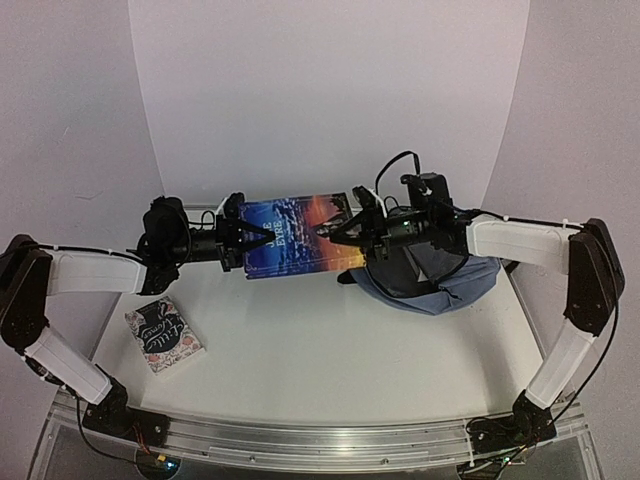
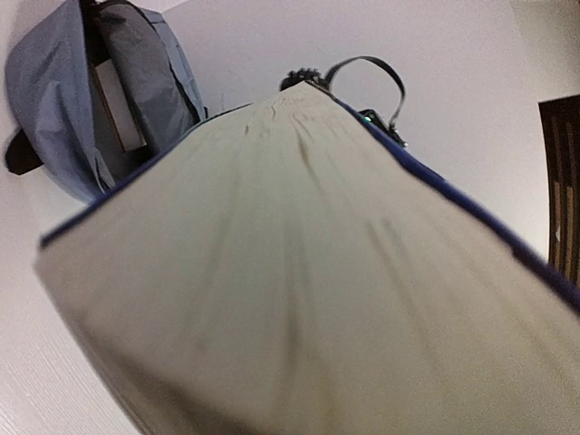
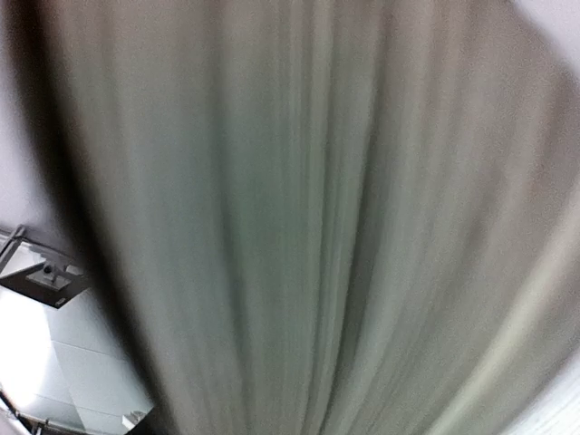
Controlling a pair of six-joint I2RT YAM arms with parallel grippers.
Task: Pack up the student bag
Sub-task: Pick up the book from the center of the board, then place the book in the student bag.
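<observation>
A large book (image 1: 295, 236) with a blue and orange cover is held off the table between my two grippers. My left gripper (image 1: 243, 240) is shut on its left edge and my right gripper (image 1: 347, 228) is opening at its right edge. The book's pale page edge fills the left wrist view (image 2: 299, 272) and the right wrist view (image 3: 299, 217), hiding both sets of fingers there. The slate-blue student bag (image 1: 445, 282) lies at the right under the right arm. In the left wrist view the bag (image 2: 54, 109) is open, with a white book (image 2: 118, 104) inside.
A small book (image 1: 165, 336) with a dark floral cover lies on the white table (image 1: 320, 340) at the front left. A black cable (image 2: 373, 80) loops beyond the large book's far end. The metal rail (image 1: 320, 440) runs along the near edge.
</observation>
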